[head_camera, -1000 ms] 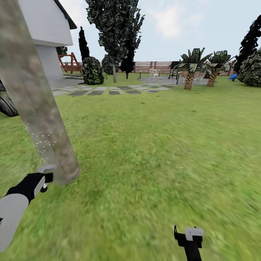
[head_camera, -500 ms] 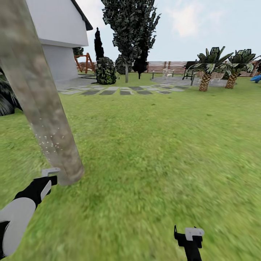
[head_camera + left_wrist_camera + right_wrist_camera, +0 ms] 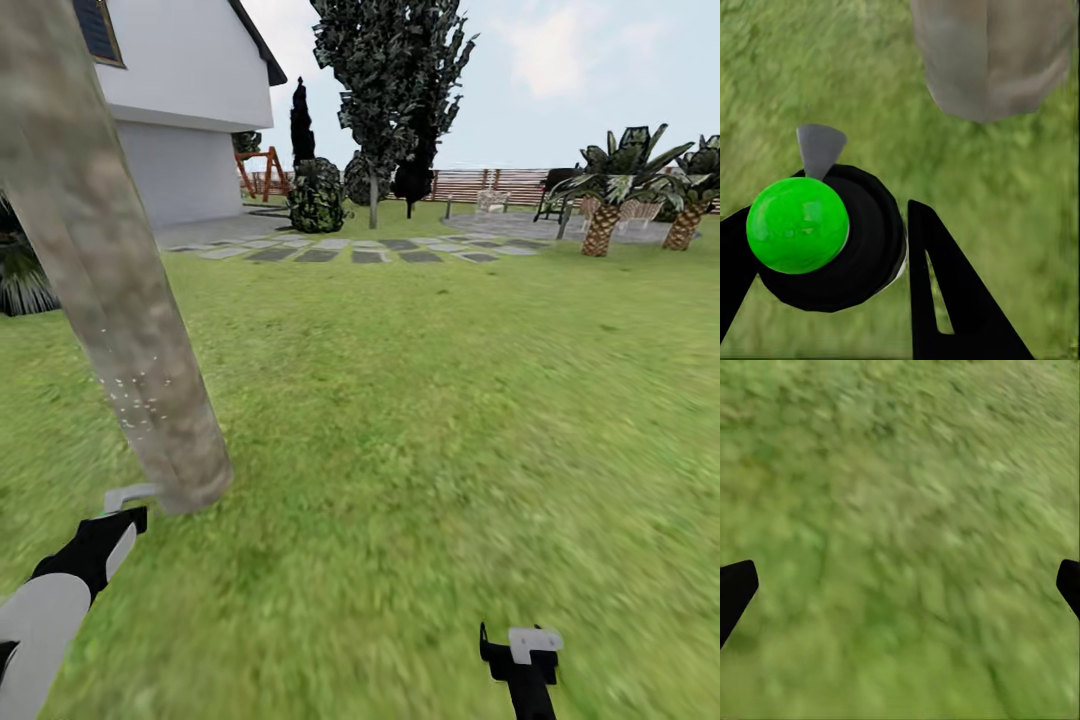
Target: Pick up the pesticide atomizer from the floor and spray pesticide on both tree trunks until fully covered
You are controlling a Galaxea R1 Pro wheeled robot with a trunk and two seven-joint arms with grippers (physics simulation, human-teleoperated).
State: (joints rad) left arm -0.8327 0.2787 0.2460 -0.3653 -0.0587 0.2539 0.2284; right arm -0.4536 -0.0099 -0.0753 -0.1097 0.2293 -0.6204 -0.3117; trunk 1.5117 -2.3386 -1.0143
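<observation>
A thick pale grey-brown tree trunk (image 3: 110, 270) leans across the left of the head view, its base (image 3: 994, 64) on the lawn. A small patch of pale pesticide specks (image 3: 135, 395) dots its lower part. My left gripper (image 3: 115, 515) hangs just beside the base, shut on the pesticide atomizer (image 3: 799, 225), a black bottle with a green ball top and a grey nozzle (image 3: 130, 493) that points at the trunk. The right gripper (image 3: 515, 645) is low over the grass and open (image 3: 900, 585). A second tall tree (image 3: 385, 80) with grey-green foliage stands far off.
A white house (image 3: 180, 110) stands behind the near trunk. A stepping-stone path (image 3: 350, 250) crosses the lawn toward a patio with chairs and palms (image 3: 610, 190). A round bush (image 3: 318, 197) and a black tree (image 3: 415, 180) flank the far tree. A wooden fence (image 3: 500, 183) closes the back.
The whole head view has shifted right, so the camera has turned left. My left gripper with the atomizer stays by the trunk's base. The right gripper holds its place.
</observation>
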